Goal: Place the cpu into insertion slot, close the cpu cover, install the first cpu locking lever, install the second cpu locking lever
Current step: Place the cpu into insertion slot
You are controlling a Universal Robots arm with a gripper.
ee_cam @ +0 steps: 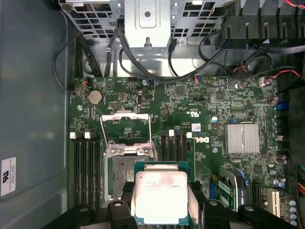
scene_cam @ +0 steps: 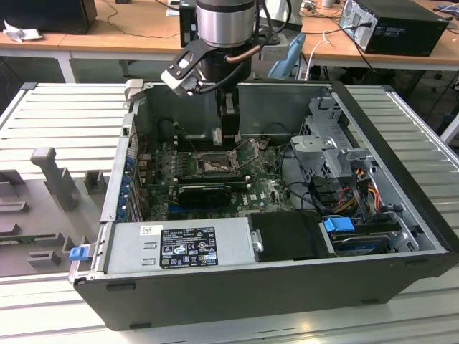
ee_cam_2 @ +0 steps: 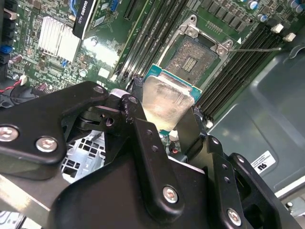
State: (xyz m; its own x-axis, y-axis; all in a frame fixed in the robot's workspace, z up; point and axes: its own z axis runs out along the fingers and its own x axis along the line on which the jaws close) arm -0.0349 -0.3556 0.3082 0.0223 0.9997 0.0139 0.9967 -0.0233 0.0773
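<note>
Gripping the chip by two opposite edges, the gripper has its black fingers clamped tight on it in both wrist views, the silver top towards the cameras with a green rim round it. Just beyond the chip lies the socket, a dark square with a silvery rim; in the first wrist view the chip overlaps one side of it, and in the second wrist view the chip sits nearer the camera than the socket, not seated in it. How high the chip is above the socket I cannot tell. Past the socket the cover stands swung open, a thin metal frame with a square window, and a thin wire lever sticks out sideways over the black memory slots. All of this sits on the green board inside the open computer case. In the exterior view the arm reaches down into the case from above, the gripper low over the socket. Wooden desks stand behind
</note>
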